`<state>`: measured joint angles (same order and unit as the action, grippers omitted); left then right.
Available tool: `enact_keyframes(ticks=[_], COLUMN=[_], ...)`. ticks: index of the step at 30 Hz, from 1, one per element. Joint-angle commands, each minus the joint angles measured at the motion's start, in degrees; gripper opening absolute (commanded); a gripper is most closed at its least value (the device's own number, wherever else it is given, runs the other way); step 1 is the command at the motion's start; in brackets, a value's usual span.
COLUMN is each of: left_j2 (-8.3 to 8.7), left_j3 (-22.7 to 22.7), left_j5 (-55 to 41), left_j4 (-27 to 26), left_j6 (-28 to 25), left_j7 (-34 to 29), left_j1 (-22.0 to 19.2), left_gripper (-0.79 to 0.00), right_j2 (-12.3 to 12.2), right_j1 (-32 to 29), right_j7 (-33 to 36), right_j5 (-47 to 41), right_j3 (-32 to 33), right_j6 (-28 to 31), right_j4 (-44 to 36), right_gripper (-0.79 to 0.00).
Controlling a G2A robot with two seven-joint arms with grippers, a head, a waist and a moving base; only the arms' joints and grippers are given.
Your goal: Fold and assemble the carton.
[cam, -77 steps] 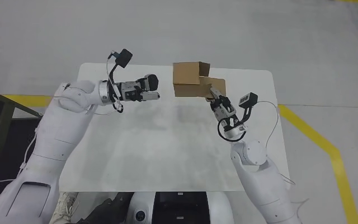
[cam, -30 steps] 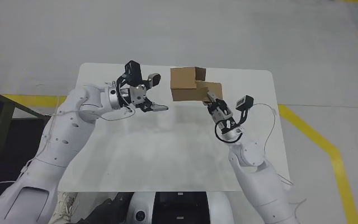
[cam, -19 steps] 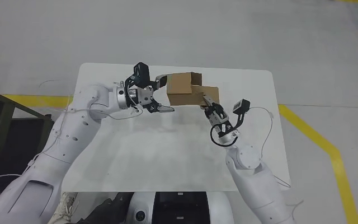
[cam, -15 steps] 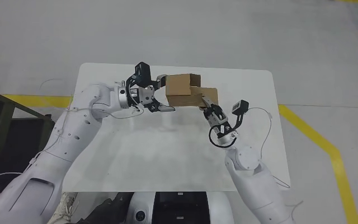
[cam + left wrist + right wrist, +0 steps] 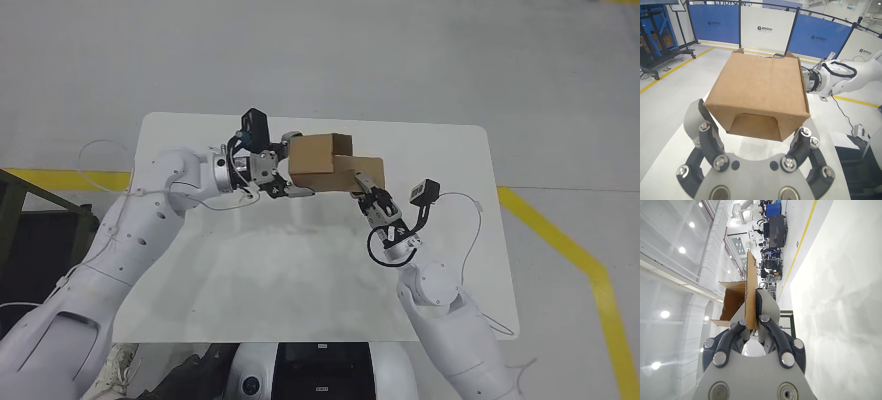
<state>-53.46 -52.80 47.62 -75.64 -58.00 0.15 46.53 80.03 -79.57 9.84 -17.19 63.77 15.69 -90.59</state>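
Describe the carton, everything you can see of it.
The carton is plain brown corrugated cardboard, opened into a rectangular tube with its ends not yet closed. The left wrist view looks into one open end, where a flap seems folded inward. It lies on its side, held above the white table. The right gripper is shut on a flap at the far end, and the open left gripper straddles the near end.

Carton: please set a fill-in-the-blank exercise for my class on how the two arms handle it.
The right end effector is ___ on a flap of the carton. The left end effector is ___, straddling the carton's near end. The carton is held above the white ___.
Missing words: shut; open; table.
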Motion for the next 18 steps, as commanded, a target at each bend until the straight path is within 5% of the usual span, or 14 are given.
enact_keyframes(ticks=[1,8,18], left_j2=[0.19,0.93,2.0], left_j3=[0.4,1.3,2.2], left_j5=[-0.1,-0.1,-0.1], left_j4=[0.1,-0.1,-0.2], left_j6=[0.0,0.0,0.0], left_j7=[0.2,1.3,2.5], left_j1=[-0.2,-0.6,-1.0], left_gripper=[-0.006,-0.24,-0.271], right_j2=[0.1,0.2,0.5], right_j1=[0.1,0.4,1.0], right_j7=[-0.1,-0.1,-0.3], right_j5=[0.1,0.5,0.4], right_j3=[-0.1,-0.4,-0.5], right_j6=[0.0,-0.3,-0.6], right_j4=[0.0,0.2,0.5], right_gripper=[-0.785,-0.785,-0.785])
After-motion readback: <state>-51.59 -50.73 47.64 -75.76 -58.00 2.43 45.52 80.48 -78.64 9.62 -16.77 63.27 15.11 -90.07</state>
